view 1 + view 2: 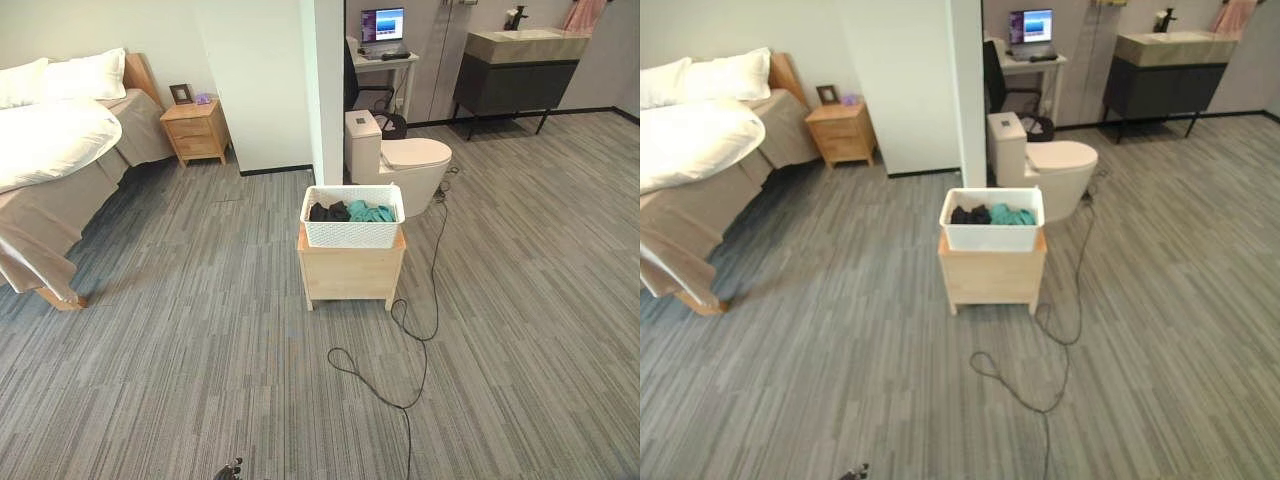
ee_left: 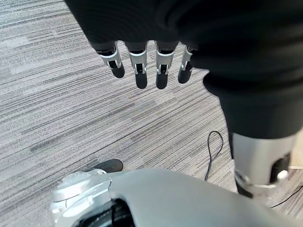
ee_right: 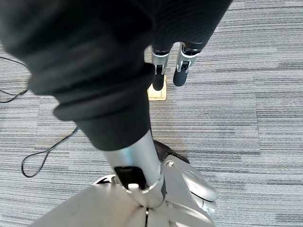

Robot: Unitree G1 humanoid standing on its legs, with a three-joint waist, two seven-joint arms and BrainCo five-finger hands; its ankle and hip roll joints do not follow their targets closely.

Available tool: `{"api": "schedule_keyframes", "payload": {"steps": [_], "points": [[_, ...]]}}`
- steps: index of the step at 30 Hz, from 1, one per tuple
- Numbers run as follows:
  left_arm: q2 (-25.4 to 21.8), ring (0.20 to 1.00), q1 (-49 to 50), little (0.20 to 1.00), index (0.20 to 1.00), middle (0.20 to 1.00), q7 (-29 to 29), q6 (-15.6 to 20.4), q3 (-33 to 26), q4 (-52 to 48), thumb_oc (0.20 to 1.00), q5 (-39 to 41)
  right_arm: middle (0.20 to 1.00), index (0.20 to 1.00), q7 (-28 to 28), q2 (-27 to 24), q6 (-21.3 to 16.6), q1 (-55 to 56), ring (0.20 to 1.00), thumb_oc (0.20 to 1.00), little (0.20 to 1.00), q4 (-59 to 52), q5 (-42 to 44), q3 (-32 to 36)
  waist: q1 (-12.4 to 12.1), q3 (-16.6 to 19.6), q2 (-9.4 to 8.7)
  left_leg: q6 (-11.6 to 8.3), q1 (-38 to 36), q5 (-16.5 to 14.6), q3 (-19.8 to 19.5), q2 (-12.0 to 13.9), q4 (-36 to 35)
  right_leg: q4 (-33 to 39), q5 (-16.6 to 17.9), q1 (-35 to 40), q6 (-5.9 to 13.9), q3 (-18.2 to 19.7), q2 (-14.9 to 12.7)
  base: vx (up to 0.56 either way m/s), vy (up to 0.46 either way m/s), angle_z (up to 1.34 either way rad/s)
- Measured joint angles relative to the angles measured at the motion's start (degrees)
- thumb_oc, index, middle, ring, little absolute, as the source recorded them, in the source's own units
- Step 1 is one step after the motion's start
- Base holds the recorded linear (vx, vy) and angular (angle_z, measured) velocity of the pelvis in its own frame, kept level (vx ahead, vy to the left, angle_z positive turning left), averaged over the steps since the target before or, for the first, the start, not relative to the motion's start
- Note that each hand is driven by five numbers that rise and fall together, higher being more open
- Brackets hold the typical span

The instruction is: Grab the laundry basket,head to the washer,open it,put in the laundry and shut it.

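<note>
2 hands, 1 basket, 0 contact.

Item 1: laundry basket (image 1: 352, 232), white, perforated wall, seated on top of a low wooden stand (image 1: 350, 272) at the centre of the head views, well apart from the robot across bare grey carpet (image 1: 180, 360). Contents: dark garments (image 1: 328, 212) on the 9 o'clock side, teal garments (image 1: 371, 212) on the 3 o'clock side, none spilling over the rim.

Item 2: left hand (image 2: 142, 61), seen in its own wrist view hanging over carpet, fingers straight and relaxed, holding nothing.

Item 3: right hand (image 3: 170, 66), seen in its own wrist view, the visible fingers straight and pointing down, holding nothing.

Item 4: surroundings. Toilet (image 1: 405, 160) just beyond the stand at 1 o'clock; bed (image 1: 50, 160) at 10 o'clock; nightstand (image 1: 195, 130) at 11 o'clock; desk with monitor (image 1: 382, 25) at 12 o'clock; vanity with basin (image 1: 520, 70) at 2 o'clock. No washer identifiable.

Status, judged: grab not yet begun; approach walk required first.

Risks, judged:
- Basket overhangs nothing visibly, but sits high on a light stand; an uneven 2-handed lift could tip it or drag the stand.
- Arriving too fast or off-centre could bump the stand toward the toilet.
- Loose clothes near the rim could drop out if the basket tilts in carrying.
</note>
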State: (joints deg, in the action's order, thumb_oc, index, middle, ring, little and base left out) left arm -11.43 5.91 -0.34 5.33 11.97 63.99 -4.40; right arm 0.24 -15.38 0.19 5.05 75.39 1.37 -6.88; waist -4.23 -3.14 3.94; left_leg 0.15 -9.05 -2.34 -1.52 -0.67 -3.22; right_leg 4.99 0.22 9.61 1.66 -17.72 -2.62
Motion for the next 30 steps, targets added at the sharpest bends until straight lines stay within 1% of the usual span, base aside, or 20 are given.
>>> {"api": "schedule_keyframes", "payload": {"steps": [4, 14, 21, 23, 30], "points": [[0.0, 1.000, 0.1, 1.000, 1.000, 1.000, -1.1, 0.0, 0.0, 0.0, 1.000, 1.1, 1.000, 1.000, 0.2, -0.1, 0.0, -0.1, 1.000, 1.000, 1.000, 0.0, 0.0, 0.0, 0.1, 0.0, 0.00, -0.01, 0.0, 0.0, -0.1, 0.0, 0.0, 0.0, 0.0, 0.1, 0.00, 0.0, 0.0, 0.00, 0.000, 0.00], [0.0, 1.000, 0.1, 1.000, 1.000, 1.000, -1.1, 0.0, -0.1, -0.4, 1.000, 2.2, 1.000, 1.000, 0.2, -0.3, 0.0, 0.2, 1.000, 1.000, 1.000, 0.4, 0.1, 0.5, 0.2, 0.1, 0.06, -0.15, -0.3, 0.1, -0.6, 0.0, 0.0, 0.0, 0.0, 0.5, -0.02, -0.2, 0.0, 0.00, -0.005, 0.02], [0.0, 1.000, 0.9, 1.000, 1.000, 1.000, -1.1, 0.0, -0.1, -0.4, 1.000, 2.8, 1.000, 1.000, 0.0, -1.1, 0.1, 1.0, 1.000, 1.000, 1.000, 0.6, 0.2, 2.9, 0.4, 0.4, 0.57, -0.26, -0.2, 0.2, -0.8, 0.0, 0.0, 0.0, 0.0, 0.5, -0.06, -0.3, 0.1, 0.00, -0.010, 0.00], [0.0, 1.000, 0.9, 1.000, 1.000, 1.000, -1.2, 0.0, -0.1, -0.4, 1.000, 3.9, 1.000, 1.000, 0.0, -1.5, 0.1, 1.2, 1.000, 1.000, 1.000, 0.8, 0.2, 2.9, 0.5, 0.4, 0.68, -0.29, -0.2, 0.2, -0.8, 0.0, 0.0, 0.0, -0.1, 0.5, -0.09, -0.3, 0.1, 0.00, -0.022, 0.00], [0.0, 1.000, 0.9, 1.000, 1.000, 1.000, -2.5, -0.1, 0.0, -0.4, 1.000, 4.4, 1.000, 1.000, 0.0, -1.8, 0.1, 1.2, 1.000, 1.000, 1.000, 1.8, 0.9, 3.0, 0.7, 0.4, 1.02, -0.42, 0.0, 0.3, -0.8, 0.3, 0.0, 0.1, -0.3, 0.3, -0.38, -0.2, 0.4, 0.02, -0.077, 0.00]]}}
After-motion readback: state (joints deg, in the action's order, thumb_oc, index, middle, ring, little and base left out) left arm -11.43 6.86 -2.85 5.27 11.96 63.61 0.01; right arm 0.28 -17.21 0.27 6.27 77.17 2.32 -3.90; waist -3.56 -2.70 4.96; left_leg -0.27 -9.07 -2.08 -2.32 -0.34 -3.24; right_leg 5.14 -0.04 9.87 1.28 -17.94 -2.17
